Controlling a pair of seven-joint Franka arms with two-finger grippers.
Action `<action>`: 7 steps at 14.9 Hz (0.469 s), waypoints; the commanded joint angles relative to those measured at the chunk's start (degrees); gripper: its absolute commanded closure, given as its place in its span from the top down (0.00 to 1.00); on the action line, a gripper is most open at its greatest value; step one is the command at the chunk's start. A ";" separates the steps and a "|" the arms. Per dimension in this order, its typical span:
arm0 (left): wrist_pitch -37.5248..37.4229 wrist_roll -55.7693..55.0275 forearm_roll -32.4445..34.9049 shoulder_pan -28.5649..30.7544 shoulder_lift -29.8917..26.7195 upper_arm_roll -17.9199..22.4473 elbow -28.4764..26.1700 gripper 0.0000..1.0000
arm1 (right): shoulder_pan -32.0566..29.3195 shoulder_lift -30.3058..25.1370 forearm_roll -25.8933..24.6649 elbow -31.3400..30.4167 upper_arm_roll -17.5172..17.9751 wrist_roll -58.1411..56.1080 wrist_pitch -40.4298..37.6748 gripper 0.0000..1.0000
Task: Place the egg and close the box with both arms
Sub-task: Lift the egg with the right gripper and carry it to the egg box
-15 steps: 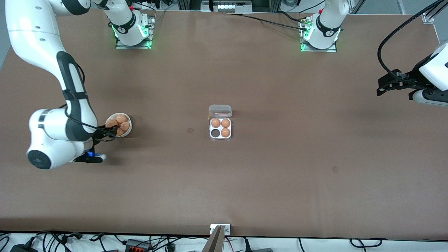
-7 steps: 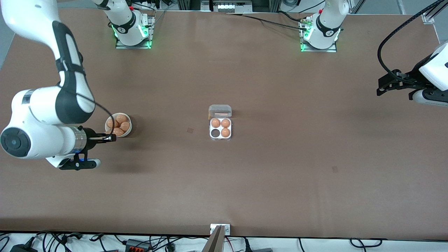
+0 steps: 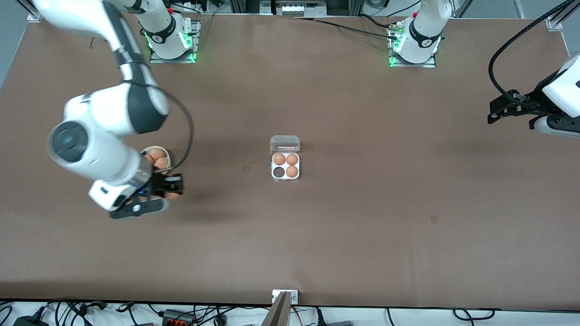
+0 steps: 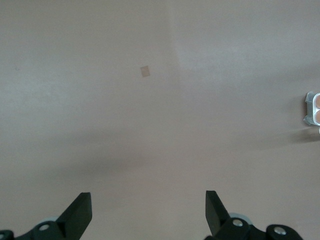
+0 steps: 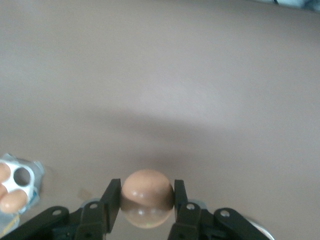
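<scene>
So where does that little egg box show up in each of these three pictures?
Front view: the egg box sits mid-table, lid open, three eggs inside and one cell empty.
Left wrist view: only a corner of it shows, at the picture's edge.
Right wrist view: part of it shows, past the held egg.
Shared landmark: the brown table.

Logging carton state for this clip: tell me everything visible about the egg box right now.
The box is a small square carton of clear plastic over a whitish four-cell tray, standing flat mid-table. Its hinged transparent lid, bearing a yellowish streak, is open and lies on the side farther from the front camera. Three cells hold orange-brown eggs; the cell nearer the camera, toward the right arm's end, is empty and dark. Neither gripper touches it.
</scene>
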 commanded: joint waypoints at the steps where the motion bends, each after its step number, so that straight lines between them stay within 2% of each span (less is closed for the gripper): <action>1: -0.93 -0.46 -0.20 0.15 0.65 -0.22 1.58 1.00 | 5.68 -6.95 -0.13 -14.99 -1.78 1.07 15.41 0.25; 4: -0.93 -0.46 -0.20 0.15 0.73 -0.22 1.58 1.00 | 12.54 -7.05 -0.13 -19.75 -1.96 8.70 27.29 0.30; 7: -0.93 -0.46 -0.20 0.15 0.65 -0.22 1.58 1.00 | 18.70 -5.04 -0.13 -23.18 -4.41 11.89 39.15 0.27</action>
